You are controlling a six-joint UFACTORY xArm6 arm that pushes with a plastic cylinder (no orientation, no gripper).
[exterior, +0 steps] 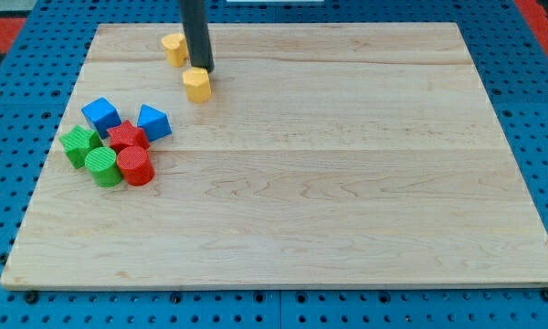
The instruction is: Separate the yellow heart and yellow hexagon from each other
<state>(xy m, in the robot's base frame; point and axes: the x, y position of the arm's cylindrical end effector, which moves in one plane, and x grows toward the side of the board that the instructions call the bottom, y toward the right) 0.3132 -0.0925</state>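
My tip (204, 69) touches yellow hexagon (197, 84); yellow heart's (173, 48) heading unclear.

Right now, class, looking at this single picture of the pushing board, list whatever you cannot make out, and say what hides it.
- My tip, camera view: whether it touches the lower yellow block just below it is unclear.
- Upper yellow block, camera view: its right side hides behind the rod, so heart or hexagon is uncertain.
- Rod, camera view: its upper part is cut off by the view's top edge.
- Red star-like block, camera view: partly covered by the red cylinder.
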